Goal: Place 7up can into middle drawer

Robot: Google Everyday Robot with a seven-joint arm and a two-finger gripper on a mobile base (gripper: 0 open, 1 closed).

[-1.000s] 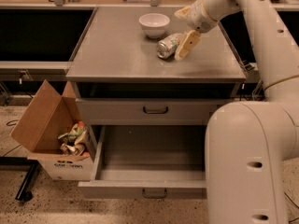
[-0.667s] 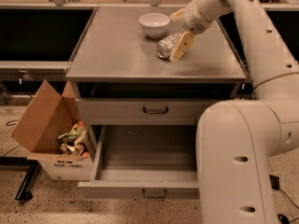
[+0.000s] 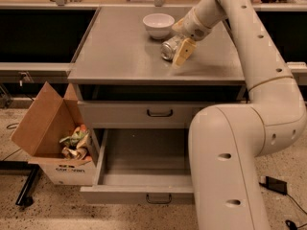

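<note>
Gripper lower, beside side-lying 7up can

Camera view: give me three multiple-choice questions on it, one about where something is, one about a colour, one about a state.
1. Where is the 7up can?
A) on the floor
B) on the countertop, next to the gripper
C) on a shelf

2. What colour is the bowl?
A) white
B) red
C) black

3. How does the middle drawer stand?
A) pushed shut
B) lifted out of the cabinet
C) pulled open

Answers:
1 B: the can lies on its side on the countertop, and the gripper is right against it on the picture's right.
2 A: the bowl behind the can is plain white.
3 C: its tray juts out towards the camera, below the shut top drawer.
</note>
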